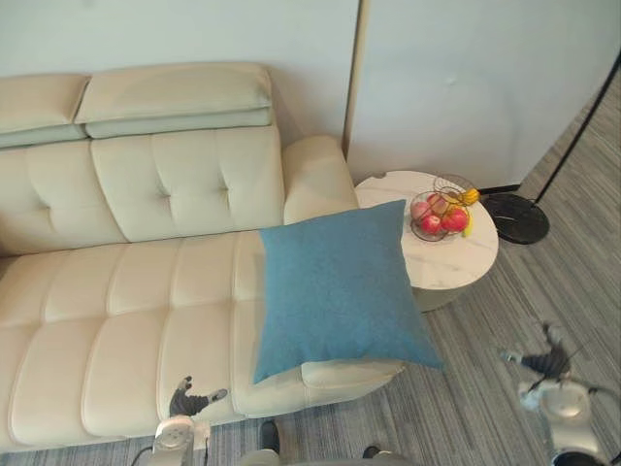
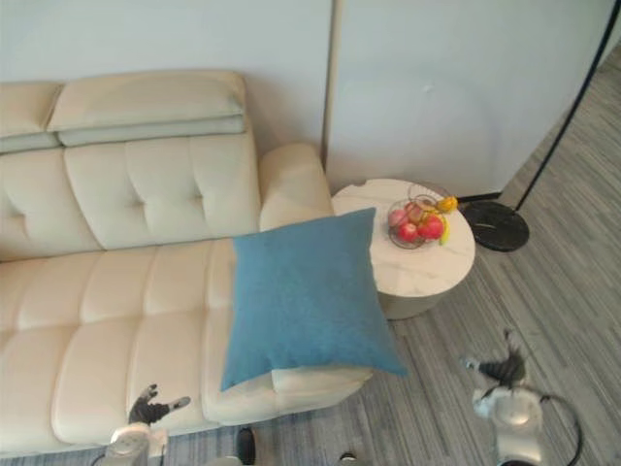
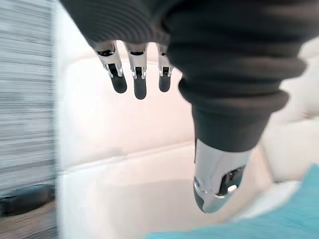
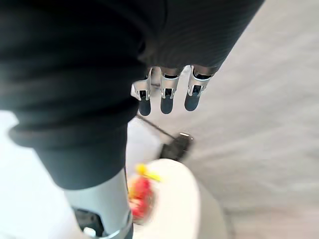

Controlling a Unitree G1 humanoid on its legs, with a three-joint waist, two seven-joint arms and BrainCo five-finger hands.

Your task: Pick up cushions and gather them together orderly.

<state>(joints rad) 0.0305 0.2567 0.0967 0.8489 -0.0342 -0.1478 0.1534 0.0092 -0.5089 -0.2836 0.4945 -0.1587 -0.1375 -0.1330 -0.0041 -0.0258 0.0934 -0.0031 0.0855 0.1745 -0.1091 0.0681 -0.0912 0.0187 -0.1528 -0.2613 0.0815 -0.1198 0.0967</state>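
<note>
Pre-grasp: left hand [image 1: 190,400] and right hand [image 1: 545,364] hang empty, fingers loosely spread; next move likely calls for reaching both to the cushion [image 1: 335,291] overhanging the sofa [image 1: 116,320].

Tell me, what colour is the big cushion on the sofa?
The cushion is plain blue, best seen in the left eye view.

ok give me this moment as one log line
blue cushion: on sofa right end, unheld | left hand: open, above sofa front edge | right hand: open, above floor | stage: pre-grasp
</note>
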